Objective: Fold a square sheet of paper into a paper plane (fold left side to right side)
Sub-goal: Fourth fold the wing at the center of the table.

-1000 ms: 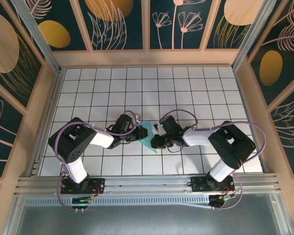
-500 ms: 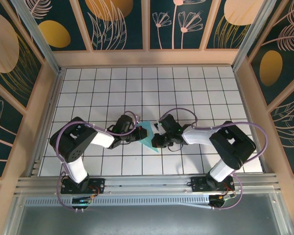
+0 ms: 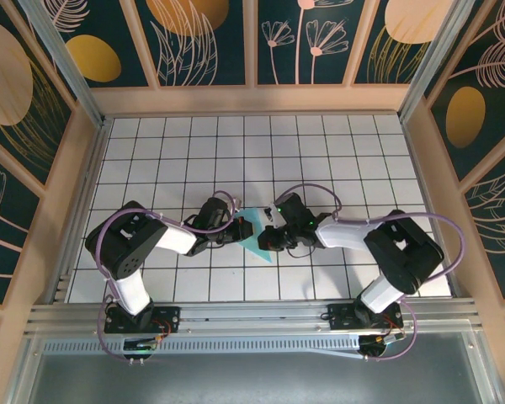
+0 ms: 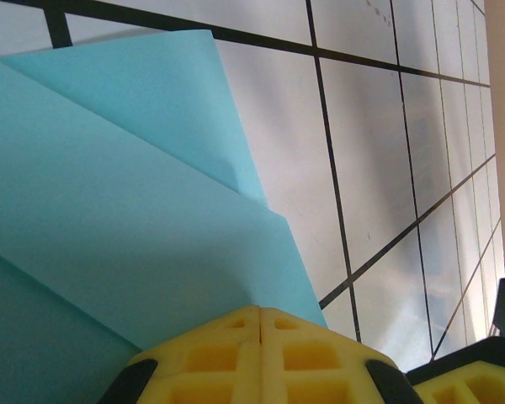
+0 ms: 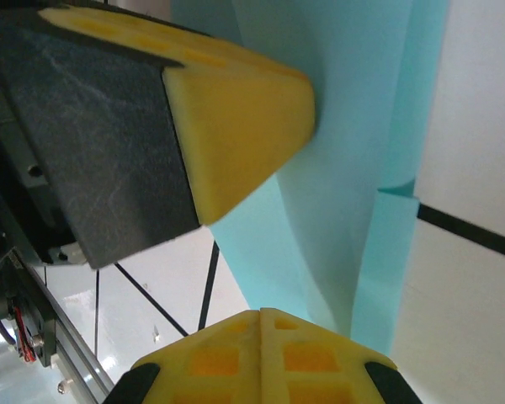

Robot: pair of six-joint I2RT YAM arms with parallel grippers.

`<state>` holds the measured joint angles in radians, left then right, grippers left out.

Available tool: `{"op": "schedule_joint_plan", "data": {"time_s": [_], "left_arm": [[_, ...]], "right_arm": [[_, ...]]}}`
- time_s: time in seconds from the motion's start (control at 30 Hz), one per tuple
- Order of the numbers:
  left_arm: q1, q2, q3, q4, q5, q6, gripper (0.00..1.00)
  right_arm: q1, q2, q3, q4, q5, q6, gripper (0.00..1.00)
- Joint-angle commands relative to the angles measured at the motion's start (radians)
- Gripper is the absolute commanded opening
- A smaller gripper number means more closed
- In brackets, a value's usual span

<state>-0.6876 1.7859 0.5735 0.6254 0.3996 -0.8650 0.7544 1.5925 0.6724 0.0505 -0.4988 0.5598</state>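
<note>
Dark teal walls (image 3: 210, 38) printed with gold ovals and pale line-drawn leaves, set in light wooden frames, stand around a glossy white table (image 3: 337, 151) ruled into squares by thin black lines. Two black-and-white arms, the left arm (image 3: 130, 252) and the right arm (image 3: 400, 252), reach inward to the middle of the table. Between them lies the paper (image 3: 257, 244): thin, matte, turquoise, folded into flat overlapping layers with straight creases, a wedge pointing at the near edge. The left gripper (image 3: 237, 229) and right gripper (image 3: 269, 237) meet over it. Each one's yellow, waffle-moulded foam pads (image 4: 219, 358) (image 5: 219, 358) are pressed together, tips at the paper.
</note>
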Motion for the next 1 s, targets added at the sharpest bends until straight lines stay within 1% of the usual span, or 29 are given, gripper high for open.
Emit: {"op": "schedule_joint_plan", "data": {"time_s": [0.0,0.2,0.47,0.7,0.97], "left_arm": [[-0.001,0.023,-0.012,-0.075,-0.048,0.030,0.00],[-0.001,0.021,-0.014,-0.076,-0.054,0.024,0.00],[-0.001,0.024,-0.007,-0.107,-0.079,0.020,0.00],[-0.001,0.035,-0.008,-0.126,-0.111,0.000,0.00],[-0.001,0.044,-0.004,-0.136,-0.119,-0.006,0.00]], "right_arm": [[-0.004,0.043,0.043,0.036,-0.012,0.004,0.00],[-0.003,0.085,0.056,0.040,0.008,0.003,0.00],[0.002,0.109,0.045,-0.048,0.043,-0.026,0.00],[0.021,0.076,0.014,-0.095,0.043,-0.036,0.00],[0.024,0.033,-0.010,-0.152,0.080,-0.046,0.00]]}}
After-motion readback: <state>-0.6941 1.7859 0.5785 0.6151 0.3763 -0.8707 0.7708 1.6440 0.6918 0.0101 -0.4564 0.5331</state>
